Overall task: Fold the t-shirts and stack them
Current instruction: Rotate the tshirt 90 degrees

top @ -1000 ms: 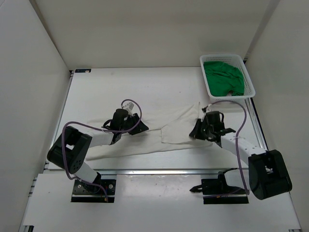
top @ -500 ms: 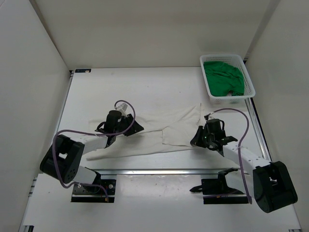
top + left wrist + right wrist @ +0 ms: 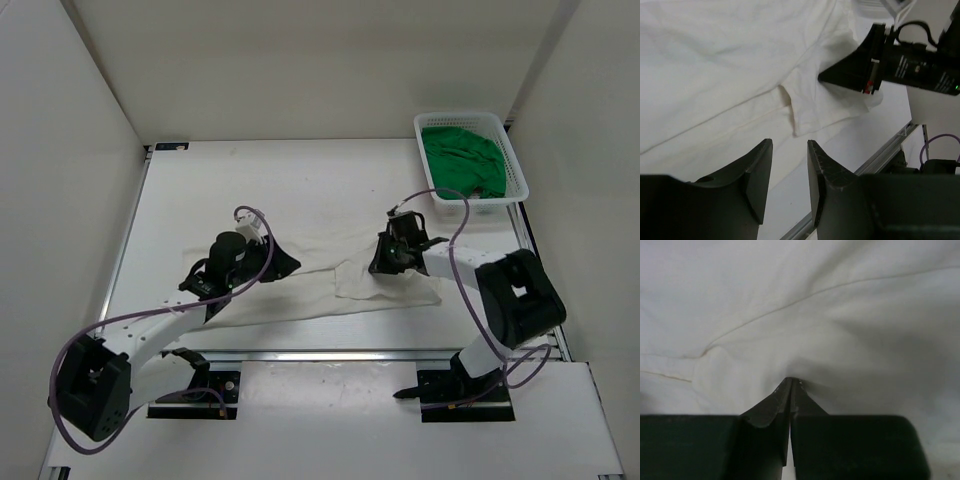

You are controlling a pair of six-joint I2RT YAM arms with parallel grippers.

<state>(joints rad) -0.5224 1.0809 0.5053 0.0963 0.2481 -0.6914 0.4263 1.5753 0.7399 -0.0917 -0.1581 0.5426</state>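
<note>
- White t-shirt (image 3: 310, 288): lies spread and creased on the table (image 3: 300, 180), in the 6 o'clock half of the top view. It runs as a long band from about 8 o'clock to about 4 o'clock.
- Right gripper (image 3: 378, 265): sits on the 3 o'clock part of that band, tips pointing toward 8 o'clock.
- Right wrist view: the right gripper (image 3: 790, 380) has its jaws pressed together with no gap. The white t-shirt (image 3: 840, 315) lies unpinched at the tips, and creases fan out from that point toward 12 and 2 o'clock. Cloth fills the whole view.
- Left gripper (image 3: 290, 265): sits above the middle of the band, at the 9 o'clock side of the right gripper, tips pointing toward 3 o'clock.
- Left wrist view: the left gripper (image 3: 789, 145) has its jaws apart with nothing between them. It hangs clear of the cloth. The white t-shirt (image 3: 715, 60) lies at 12 o'clock of the tips, with a hemmed flap at 1 o'clock.
- Same view: the right gripper (image 3: 822, 78) touches the cloth at the 12 o'clock edge of that flap, at 2 o'clock from the left tips.
- Green t-shirt (image 3: 458, 160): bunched inside the white basket (image 3: 520, 185) at the table's 1 o'clock corner, well apart from both grippers.
</note>
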